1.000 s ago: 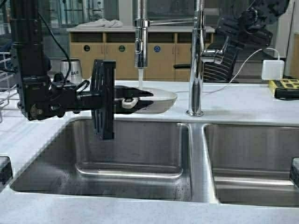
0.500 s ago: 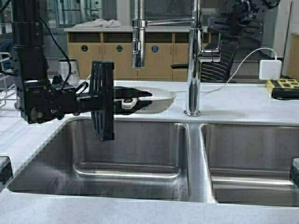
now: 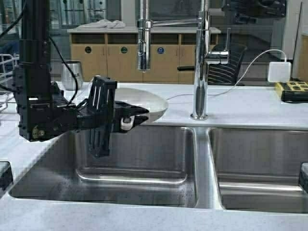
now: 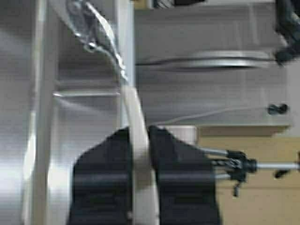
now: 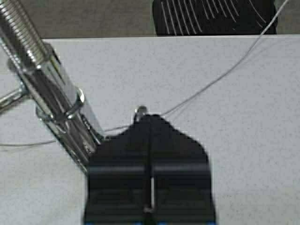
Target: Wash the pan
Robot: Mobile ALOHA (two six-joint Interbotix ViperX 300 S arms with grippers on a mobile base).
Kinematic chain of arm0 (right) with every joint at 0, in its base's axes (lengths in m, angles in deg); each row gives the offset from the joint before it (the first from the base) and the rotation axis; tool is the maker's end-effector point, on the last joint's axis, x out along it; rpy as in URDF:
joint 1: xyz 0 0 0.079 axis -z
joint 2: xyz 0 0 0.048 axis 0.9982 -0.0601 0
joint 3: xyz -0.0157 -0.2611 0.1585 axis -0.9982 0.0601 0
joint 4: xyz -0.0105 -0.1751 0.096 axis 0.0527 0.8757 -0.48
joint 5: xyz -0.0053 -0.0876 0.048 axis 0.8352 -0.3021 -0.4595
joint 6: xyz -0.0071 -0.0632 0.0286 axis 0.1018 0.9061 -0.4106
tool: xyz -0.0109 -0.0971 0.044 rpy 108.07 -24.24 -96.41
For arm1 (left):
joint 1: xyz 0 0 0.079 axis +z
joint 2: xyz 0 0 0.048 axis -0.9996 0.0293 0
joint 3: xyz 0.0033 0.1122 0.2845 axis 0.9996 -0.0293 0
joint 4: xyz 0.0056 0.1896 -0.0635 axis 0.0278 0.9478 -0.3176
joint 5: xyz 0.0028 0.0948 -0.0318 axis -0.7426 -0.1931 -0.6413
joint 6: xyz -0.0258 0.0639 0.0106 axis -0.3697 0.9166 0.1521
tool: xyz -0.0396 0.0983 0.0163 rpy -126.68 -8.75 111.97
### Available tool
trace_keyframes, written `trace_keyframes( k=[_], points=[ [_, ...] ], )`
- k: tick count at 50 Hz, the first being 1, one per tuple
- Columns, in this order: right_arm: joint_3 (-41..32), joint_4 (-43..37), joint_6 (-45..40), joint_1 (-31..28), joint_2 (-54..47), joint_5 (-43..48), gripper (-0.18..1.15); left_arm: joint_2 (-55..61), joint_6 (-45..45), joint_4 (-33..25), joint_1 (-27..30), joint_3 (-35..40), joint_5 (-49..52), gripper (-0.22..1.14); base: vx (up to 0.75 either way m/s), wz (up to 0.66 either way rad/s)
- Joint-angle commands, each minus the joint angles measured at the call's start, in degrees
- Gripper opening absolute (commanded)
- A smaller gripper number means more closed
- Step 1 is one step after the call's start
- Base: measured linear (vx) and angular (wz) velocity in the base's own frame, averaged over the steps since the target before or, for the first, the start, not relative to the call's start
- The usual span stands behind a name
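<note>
Pan (image 3: 144,100): held over the left sink basin's (image 3: 144,159) back edge, below the spray faucet (image 3: 143,43).
Handling: probably light, rigid, slippery when wet; rim grip suits.
Left gripper (image 3: 131,117): fingers clamped on pan rim.
Right gripper (image 5: 151,123): fingers together, above the surface (image 5: 243,117).

A shared kitchen in an office or lab: a steel double sink (image 3: 139,159) with a tall tap (image 3: 202,62) set in a pale speckled counter (image 3: 250,106), labelled recycling bins (image 3: 125,60) behind, an office chair (image 3: 221,67) nearby.
</note>
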Motion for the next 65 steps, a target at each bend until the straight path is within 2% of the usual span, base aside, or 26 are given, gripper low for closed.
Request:
trace_keyframes(
  k=[1,5,10,18,23,27,38,50,58,65],
  points=[
    [4.83,-2.11,0.0,0.44,5.01,1.85,0.07,-6.42,-3.16,-0.88,-0.09,-2.29,9.76,0.03,0.0,0.0],
    [6.86,-2.81,-0.09,0.44,6.33,1.76,0.07,-9.76,-6.86,-0.18,-0.09,-2.9,14.24,0.03,0.0,0.0],
    [9.23,-3.08,-0.26,0.35,8.09,1.85,0.07,-11.78,-9.76,3.16,-0.09,-2.02,14.24,0.03,0.0,0.0],
    [13.36,-3.16,-0.44,-1.23,12.39,1.93,0.07,-10.2,-7.82,10.28,-0.09,1.05,14.24,0.03,0.0,0.0],
    [16.08,-3.16,-0.44,-2.29,15.03,2.29,0.07,-8.17,-2.55,9.32,0.0,1.14,15.56,0.03,0.0,0.0],
    [17.93,-3.43,-0.44,-2.81,16.26,2.55,0.07,-7.38,0.26,7.47,0.0,0.53,20.48,0.03,0.0,0.0],
    [21.27,-3.87,-0.44,-4.31,19.07,4.22,0.07,-13.97,13.27,6.77,0.0,1.93,47.29,0.03,-0.01,0.0],
    [21.8,-4.22,-0.44,-5.27,20.21,4.83,0.07,-29.18,36.3,6.94,-0.09,12.3,97.12,0.03,-0.01,0.0],
    [21.88,-4.31,-0.44,-5.27,20.92,5.19,0.07,-35.24,45.88,8.35,-0.09,16.79,110.39,0.03,-0.02,0.0],
    [21.88,-4.31,-0.44,-5.27,22.06,5.27,0.07,-41.04,46.67,15.91,-2.46,18.54,118.21,0.03,-0.02,0.0]
  ],
)
